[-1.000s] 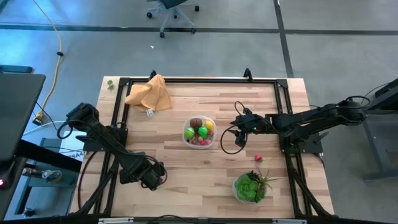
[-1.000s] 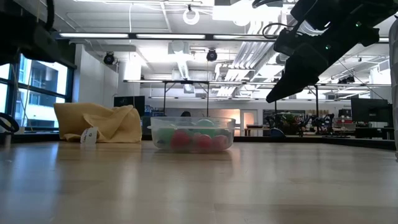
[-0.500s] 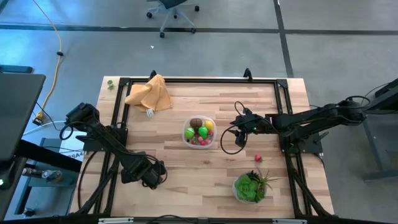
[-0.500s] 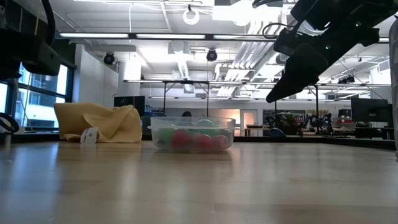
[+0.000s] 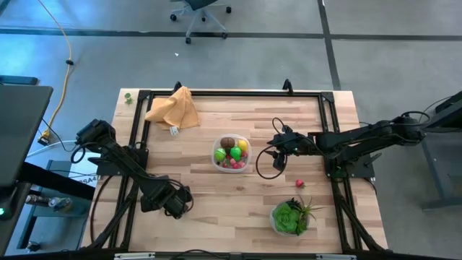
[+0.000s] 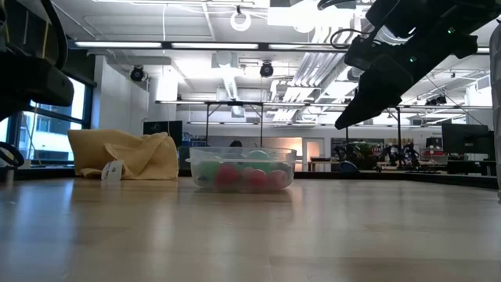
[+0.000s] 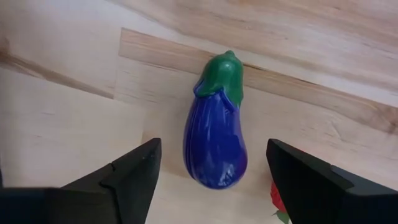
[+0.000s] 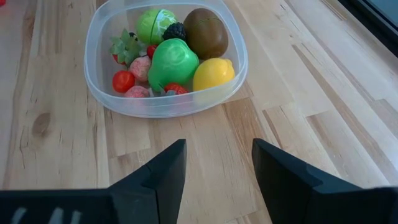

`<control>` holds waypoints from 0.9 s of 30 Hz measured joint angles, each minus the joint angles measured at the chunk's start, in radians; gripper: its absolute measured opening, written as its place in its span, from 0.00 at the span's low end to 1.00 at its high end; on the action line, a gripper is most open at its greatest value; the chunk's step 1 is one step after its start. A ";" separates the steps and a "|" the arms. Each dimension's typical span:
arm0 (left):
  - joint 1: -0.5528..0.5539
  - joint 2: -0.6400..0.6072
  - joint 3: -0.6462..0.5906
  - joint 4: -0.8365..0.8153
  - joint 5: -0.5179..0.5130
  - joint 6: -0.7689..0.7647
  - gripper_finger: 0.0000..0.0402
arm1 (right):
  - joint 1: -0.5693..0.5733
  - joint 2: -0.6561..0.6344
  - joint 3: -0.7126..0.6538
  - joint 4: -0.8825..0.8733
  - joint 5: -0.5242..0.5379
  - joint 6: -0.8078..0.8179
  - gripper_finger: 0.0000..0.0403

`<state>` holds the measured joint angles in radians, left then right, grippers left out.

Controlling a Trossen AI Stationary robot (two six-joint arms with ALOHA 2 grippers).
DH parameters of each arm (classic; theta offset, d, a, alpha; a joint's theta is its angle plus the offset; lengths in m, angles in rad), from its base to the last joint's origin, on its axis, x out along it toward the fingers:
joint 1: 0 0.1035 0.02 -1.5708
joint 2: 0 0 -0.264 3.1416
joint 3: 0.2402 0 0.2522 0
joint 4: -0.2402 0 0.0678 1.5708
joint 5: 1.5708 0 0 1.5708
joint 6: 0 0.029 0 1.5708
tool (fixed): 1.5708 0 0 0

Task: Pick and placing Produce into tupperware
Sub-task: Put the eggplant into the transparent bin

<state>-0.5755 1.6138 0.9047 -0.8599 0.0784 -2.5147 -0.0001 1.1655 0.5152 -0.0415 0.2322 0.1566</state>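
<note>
The left gripper [image 7: 211, 180] hangs low over the table's near-left part, fingers spread wide either side of a purple eggplant [image 7: 216, 134] lying flat on the wood — not touching it. The right gripper [image 8: 214, 168] hovers just right of the tupperware [image 5: 232, 152], fingers apart and empty. A red berry [image 5: 299, 183] lies well apart — beside the leafy plant [image 5: 291, 216].
</note>
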 joint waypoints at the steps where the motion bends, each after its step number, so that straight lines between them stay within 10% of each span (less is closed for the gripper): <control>1: 0.000 0.000 0.000 0.000 0.000 -0.003 0.70 | 0.000 0.000 0.000 0.000 0.000 0.000 0.44; 27: -0.001 0.051 0.001 0.014 0.006 -0.028 0.67 | 0.000 0.000 0.000 -0.006 0.000 0.000 0.44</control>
<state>-0.5762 1.6647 0.9058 -0.8463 0.0845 -2.5427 -0.0001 1.1653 0.5156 -0.0472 0.2325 0.1562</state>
